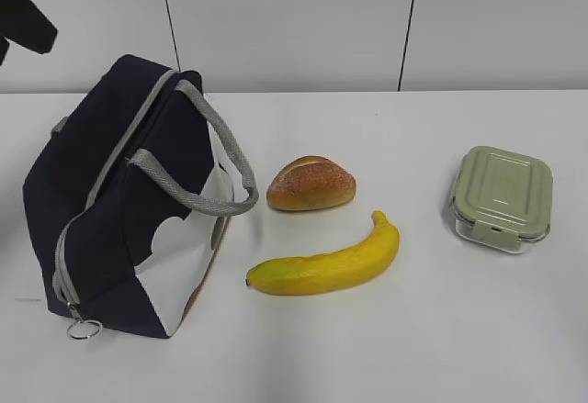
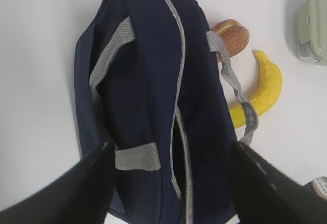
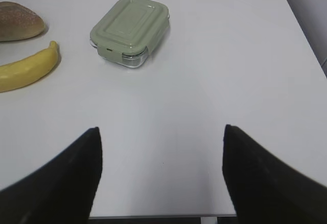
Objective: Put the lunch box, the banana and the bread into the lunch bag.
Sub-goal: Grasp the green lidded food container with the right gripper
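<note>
On your white table (image 1: 459,330), the bag (image 1: 119,201) stands at 9 o'clock in the exterior view, zipper closed along most of its top, with the ring pull (image 1: 83,330) hanging at its near corner. The bread (image 1: 310,184) lies just right of the bag's handle (image 1: 225,160), near the centre. The banana (image 1: 326,263) lies at 6 o'clock from the bread, close but not touching it, stem pointing toward 2 o'clock. The box (image 1: 502,197) sits well apart at 3 o'clock, lid on.

Your left gripper (image 2: 168,183) hangs above the bag with its fingers (image 2: 71,183) spread wide, one on each side of the zipper line, gripping nothing. Your right gripper (image 3: 161,178) hovers over bare table, fingers (image 3: 56,178) spread and empty; from its wrist view the box lies toward 11 o'clock.
</note>
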Robot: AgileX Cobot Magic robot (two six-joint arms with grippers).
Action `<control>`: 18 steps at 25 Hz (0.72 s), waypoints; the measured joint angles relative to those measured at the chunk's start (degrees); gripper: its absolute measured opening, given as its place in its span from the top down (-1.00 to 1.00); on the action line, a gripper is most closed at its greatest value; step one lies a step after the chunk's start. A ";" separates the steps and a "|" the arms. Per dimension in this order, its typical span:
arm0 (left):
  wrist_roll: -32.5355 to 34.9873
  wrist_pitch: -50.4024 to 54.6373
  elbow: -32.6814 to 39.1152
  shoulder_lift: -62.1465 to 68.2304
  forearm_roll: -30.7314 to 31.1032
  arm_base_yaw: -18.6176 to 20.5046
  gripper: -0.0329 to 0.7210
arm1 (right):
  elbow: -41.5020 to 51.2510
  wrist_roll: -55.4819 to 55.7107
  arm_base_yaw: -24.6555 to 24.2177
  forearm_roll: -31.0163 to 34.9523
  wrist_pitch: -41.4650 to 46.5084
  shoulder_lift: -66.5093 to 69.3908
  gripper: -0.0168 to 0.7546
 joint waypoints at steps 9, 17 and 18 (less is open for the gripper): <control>-0.82 1.37 -6.77 12.67 0.01 -0.02 -0.41 | 0.00 0.00 0.00 0.00 0.00 0.00 -0.51; -0.10 1.37 -6.97 15.92 0.01 -1.11 -0.31 | 0.00 0.00 0.00 0.00 0.00 0.00 -0.51; 0.00 1.37 -6.97 16.15 0.01 -1.11 -0.29 | 0.00 0.00 0.00 0.00 0.00 0.00 -0.51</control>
